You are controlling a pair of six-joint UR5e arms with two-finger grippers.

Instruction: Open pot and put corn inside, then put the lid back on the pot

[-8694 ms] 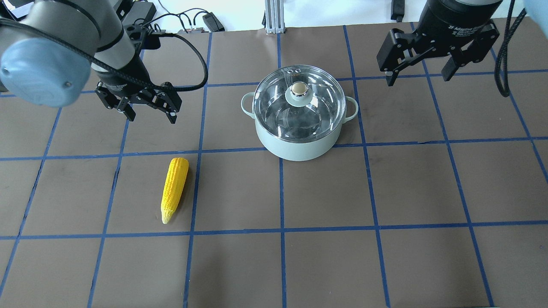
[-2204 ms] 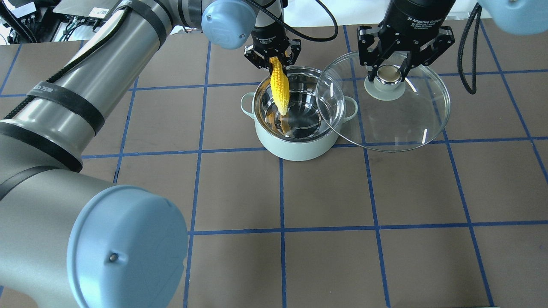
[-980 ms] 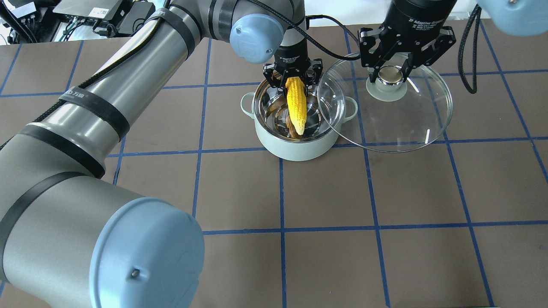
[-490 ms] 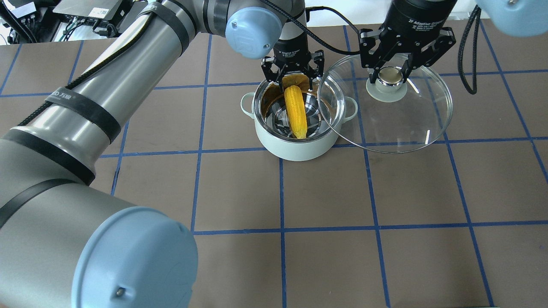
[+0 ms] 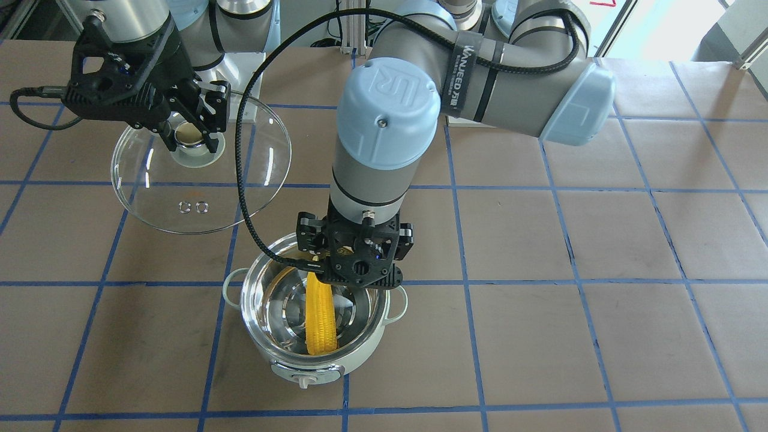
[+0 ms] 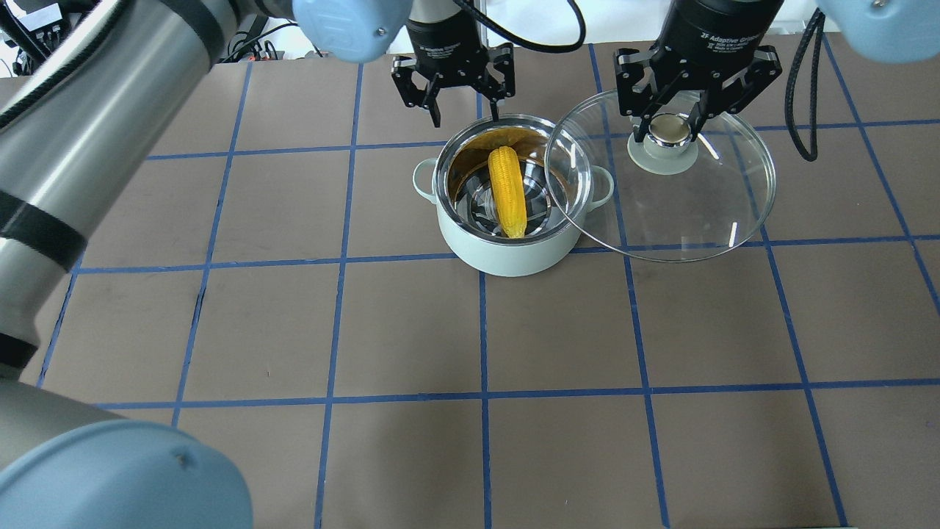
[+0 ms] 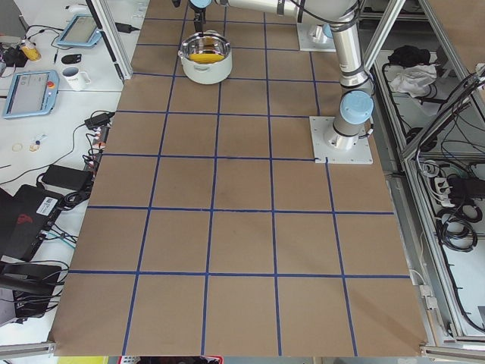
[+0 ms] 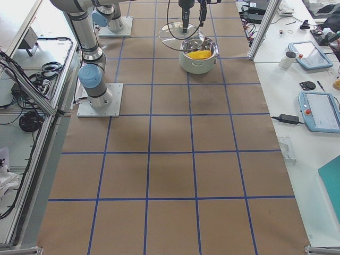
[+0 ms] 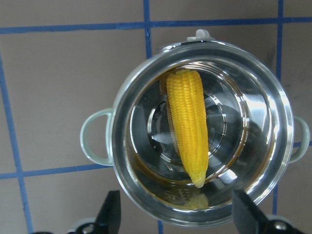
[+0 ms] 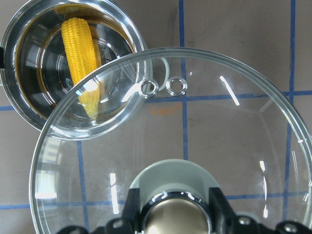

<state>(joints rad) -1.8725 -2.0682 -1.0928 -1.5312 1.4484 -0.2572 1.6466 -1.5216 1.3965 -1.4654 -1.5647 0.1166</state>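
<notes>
The pale mint pot [image 6: 507, 253] stands uncovered mid-table, its steel inside showing. The yellow corn [image 6: 507, 189] lies inside it, tapered end toward the robot; it also shows in the left wrist view [image 9: 189, 131] and the front view [image 5: 319, 318]. My left gripper [image 6: 463, 112] hangs open and empty above the pot's far rim. My right gripper [image 6: 667, 131] is shut on the beige knob of the clear glass lid [image 6: 698, 217], held in the air to the pot's right, its edge overlapping the pot's rim [image 10: 19, 97].
The table [image 6: 411, 330] is covered with brown mats marked by a blue tape grid. Cables and electronics [image 6: 29, 22] sit past the back left edge. Tablets and a mug [image 8: 289, 58] lie on side benches beyond the table.
My left gripper let go of the corn, which now lies in the pot, then rose and moved toward the left of the pot. The right gripper had already lifted the lid off the pot and moved it to the pot's right.
</notes>
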